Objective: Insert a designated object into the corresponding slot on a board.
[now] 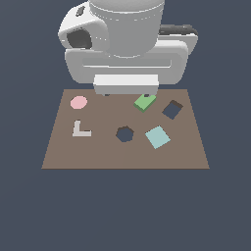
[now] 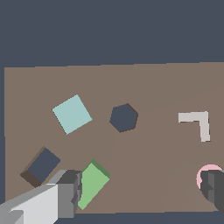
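Note:
The bright-green block [image 1: 144,102] lies on the brown board [image 1: 98,154] near its far edge, tilted. In the wrist view the block [image 2: 92,184] sits just inside one finger [image 2: 70,192]; the other finger [image 2: 214,190] is far off, over the pink disc. My gripper [image 2: 142,188] is open wide and holds nothing. In the exterior view the gripper [image 1: 126,94] is mostly hidden under the white hand, right above the board's far edge. The navy diamond slot [image 1: 172,109] lies to the exterior view's right of the block; it also shows in the wrist view [image 2: 42,165].
A pale teal tile [image 1: 157,137], a dark hexagonal hole [image 1: 125,134], a grey L-shape [image 1: 81,129] and a pink disc [image 1: 78,102] are on the board. The arm's bulky body [image 1: 127,39] looms over the far edge.

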`<state>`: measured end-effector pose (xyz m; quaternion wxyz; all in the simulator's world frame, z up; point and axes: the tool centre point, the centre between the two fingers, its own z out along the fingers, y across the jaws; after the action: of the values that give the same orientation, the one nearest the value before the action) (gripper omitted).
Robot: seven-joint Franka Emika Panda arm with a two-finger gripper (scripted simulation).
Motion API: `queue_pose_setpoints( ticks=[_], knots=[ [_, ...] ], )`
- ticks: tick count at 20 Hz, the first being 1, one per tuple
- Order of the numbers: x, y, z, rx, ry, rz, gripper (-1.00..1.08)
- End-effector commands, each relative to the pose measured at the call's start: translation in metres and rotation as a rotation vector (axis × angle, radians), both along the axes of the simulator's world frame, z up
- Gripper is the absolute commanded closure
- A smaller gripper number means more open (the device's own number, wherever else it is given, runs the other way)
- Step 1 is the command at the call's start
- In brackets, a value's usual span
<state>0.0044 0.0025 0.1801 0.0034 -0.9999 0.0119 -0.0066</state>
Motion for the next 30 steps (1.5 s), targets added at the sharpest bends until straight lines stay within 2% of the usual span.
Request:
queue_pose_setpoints(
  ticks=[1, 7, 14, 30],
  knots=[
    [0.000, 0.000, 0.000, 0.000, 0.000, 0.000, -0.92],
    [-0.004, 0.001, -0.004, 0.000, 0.000, -0.023, -0.92],
    [-0.016, 0.005, -0.019, 0.000, 0.002, -0.107, -0.92],
    [-0.067, 0.038, -0.087, -0.002, 0.010, -0.484, -0.92]
  ],
)
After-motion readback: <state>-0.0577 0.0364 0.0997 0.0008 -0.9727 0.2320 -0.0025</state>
